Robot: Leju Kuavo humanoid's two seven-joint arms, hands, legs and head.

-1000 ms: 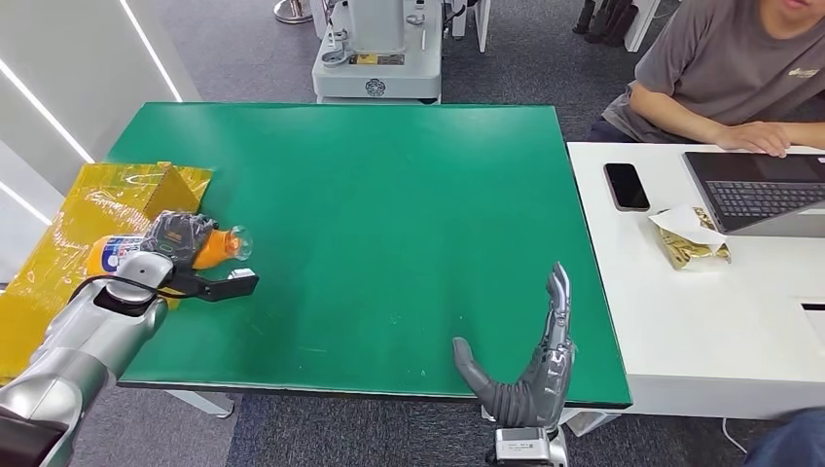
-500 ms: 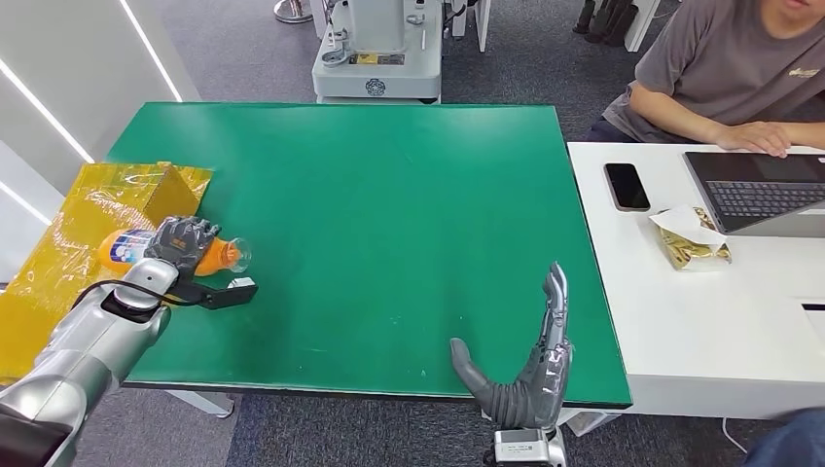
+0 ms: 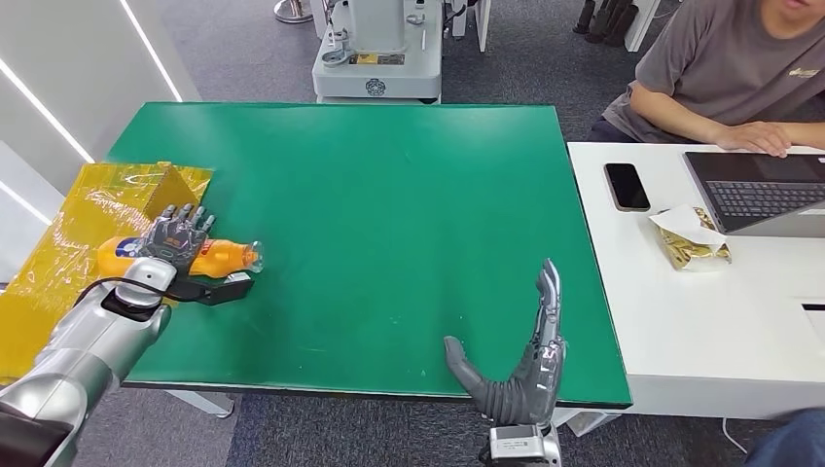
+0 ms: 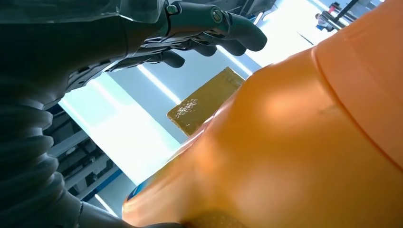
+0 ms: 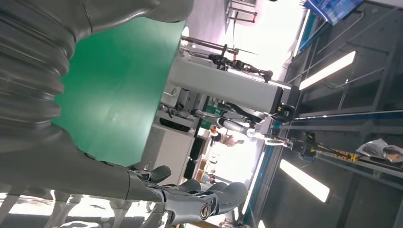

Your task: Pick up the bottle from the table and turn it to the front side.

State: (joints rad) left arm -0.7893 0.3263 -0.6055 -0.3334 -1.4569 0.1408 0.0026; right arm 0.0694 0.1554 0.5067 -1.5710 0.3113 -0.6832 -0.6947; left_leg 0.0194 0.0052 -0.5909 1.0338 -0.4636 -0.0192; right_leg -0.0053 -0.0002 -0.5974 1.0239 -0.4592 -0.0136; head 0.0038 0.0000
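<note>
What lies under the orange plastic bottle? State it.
The orange plastic bottle lies on its side across the edge of the crinkled yellow plastic sheet, its neck end over the green table. The left hand covers its middle, so the surface beneath there is hidden.

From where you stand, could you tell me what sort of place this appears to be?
Probably a robotics lab or office test area: a green-topped table as a work surface, a person at a laptop on the adjoining white desk, and grey machine equipment on carpeted floor behind.
</note>
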